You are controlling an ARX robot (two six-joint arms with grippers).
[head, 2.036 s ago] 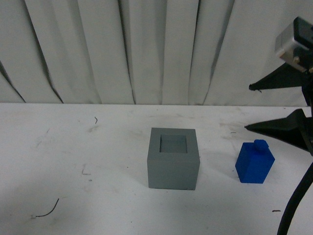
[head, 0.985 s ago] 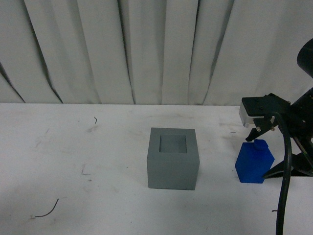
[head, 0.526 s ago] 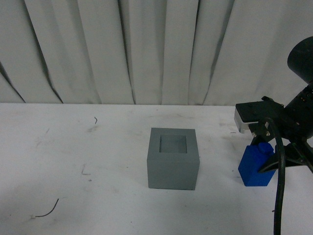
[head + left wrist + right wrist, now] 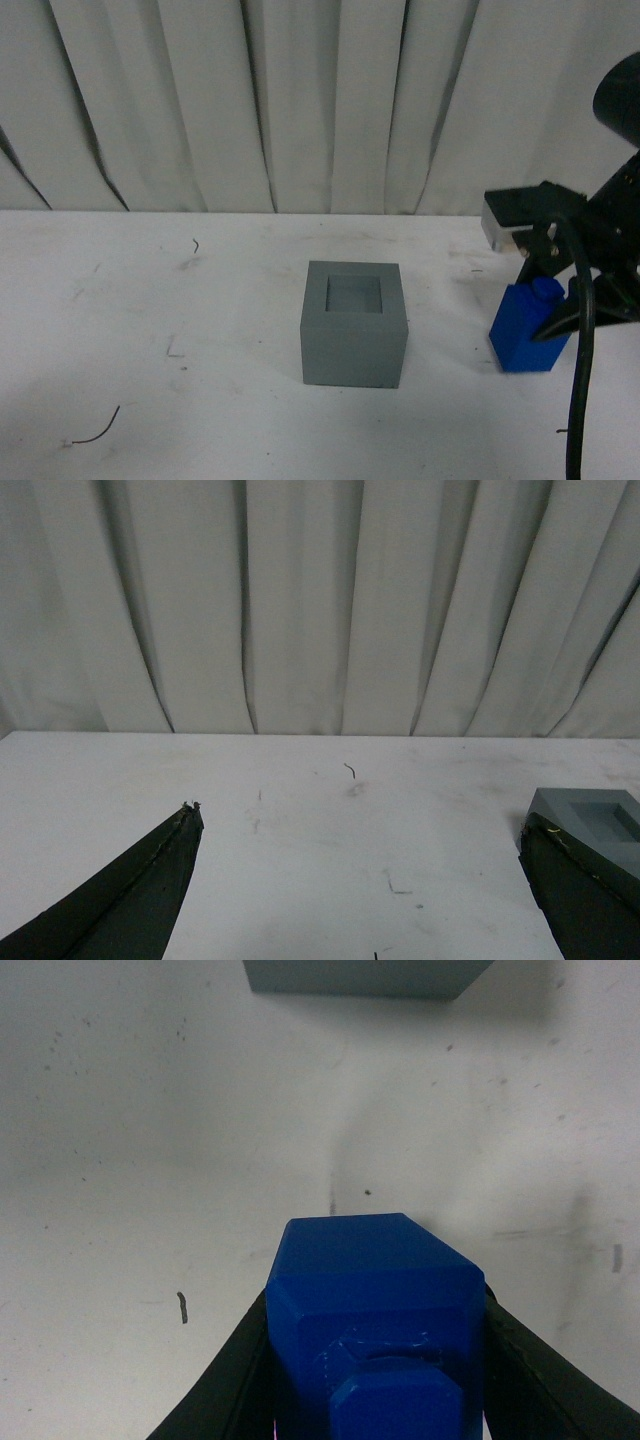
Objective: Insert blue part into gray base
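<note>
The gray base is a matte gray cube with a square recess in its top, standing mid-table. It also shows in the left wrist view and, as an edge, in the right wrist view. The blue part stands to the right of the base, knob up. My right gripper is shut on the blue part, with a black finger on each side of it. My left gripper is open and empty over bare table, left of the base.
The white table carries small scuffs and a thin dark thread near the front left. White curtains hang behind the table. My right arm's black cable hangs at the right edge.
My right gripper came down from above the blue part, closed round it and now grips it. The part has shifted slightly. The gray base has not moved.
</note>
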